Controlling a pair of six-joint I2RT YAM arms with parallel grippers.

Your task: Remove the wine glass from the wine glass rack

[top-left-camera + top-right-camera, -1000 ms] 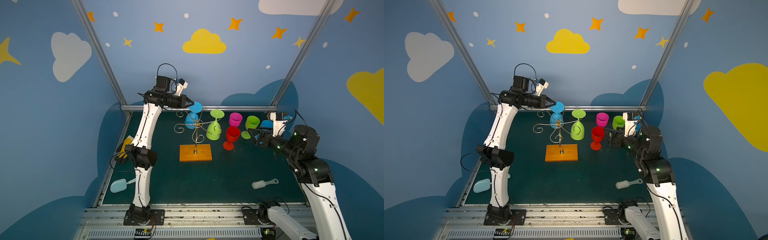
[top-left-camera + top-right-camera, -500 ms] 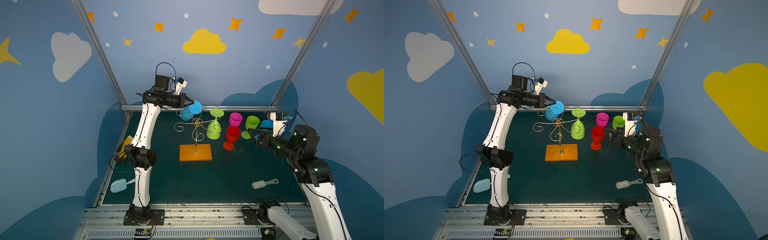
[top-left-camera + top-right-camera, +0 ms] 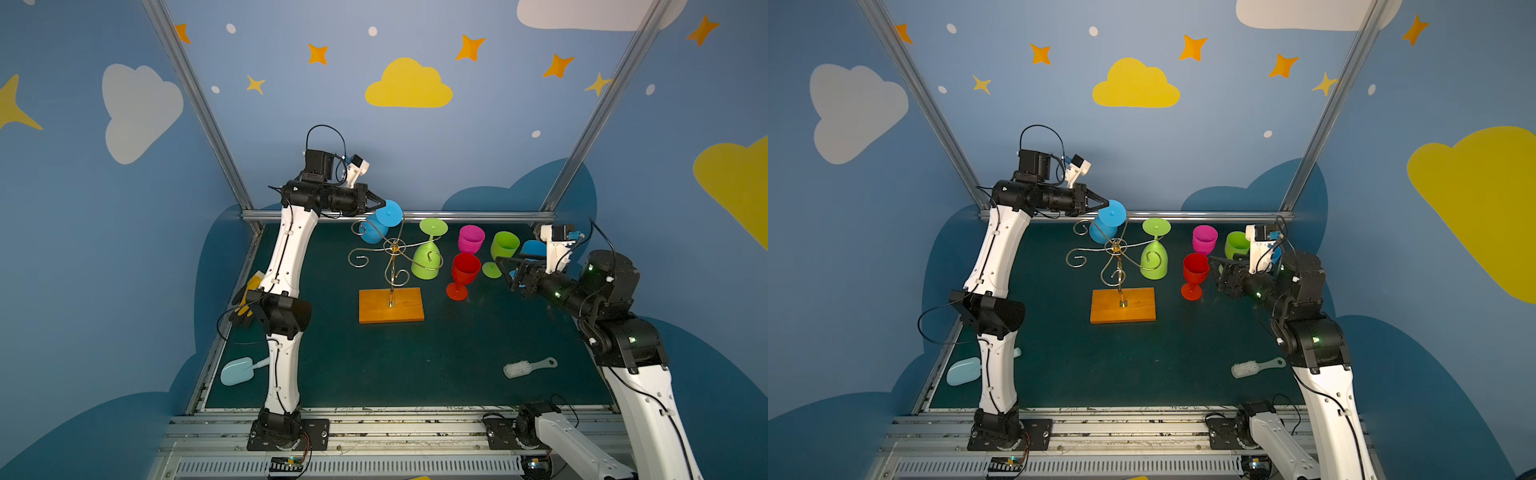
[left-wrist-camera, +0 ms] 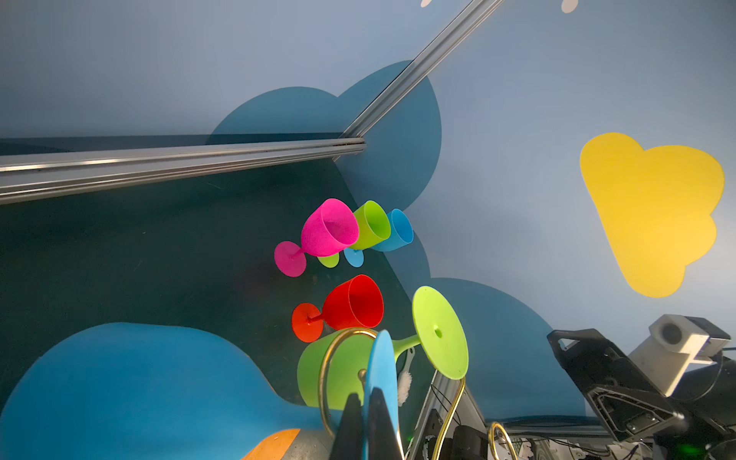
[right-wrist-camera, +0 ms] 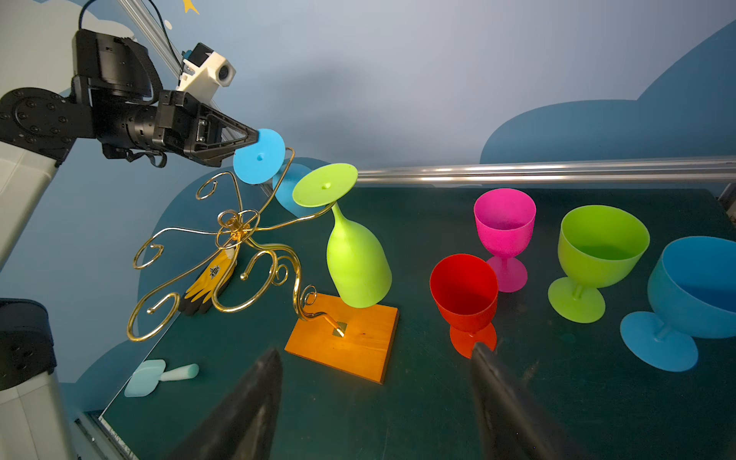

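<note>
The wine glass rack (image 3: 394, 248) is a gold wire stand on an orange wooden base (image 3: 390, 305) at mid-table, also in the right wrist view (image 5: 235, 229). My left gripper (image 3: 380, 204) (image 3: 1105, 203) (image 5: 253, 137) (image 4: 364, 402) is shut on the round foot of a blue wine glass (image 3: 371, 232) (image 5: 259, 157). That glass hangs tilted at the rack's rear arm; I cannot tell whether its stem is clear of the wire. A green wine glass (image 3: 426, 262) (image 5: 356, 259) hangs upside down on the right arm. My right gripper (image 3: 505, 272) (image 5: 376, 349) stands open and empty, right of the rack.
Red (image 3: 463, 270), pink (image 3: 471, 239), green (image 3: 503, 246) and blue (image 3: 533, 249) glasses stand upright on the mat between the rack and my right gripper. A white brush (image 3: 528, 368) lies front right, a pale blue scoop (image 3: 237, 371) front left, a yellow-black glove (image 3: 247, 297) at the left edge.
My left gripper has shut on the blue glass's foot. The glass has tipped, its bowl swinging left and back from the rack's centre. The right arm has not moved.
</note>
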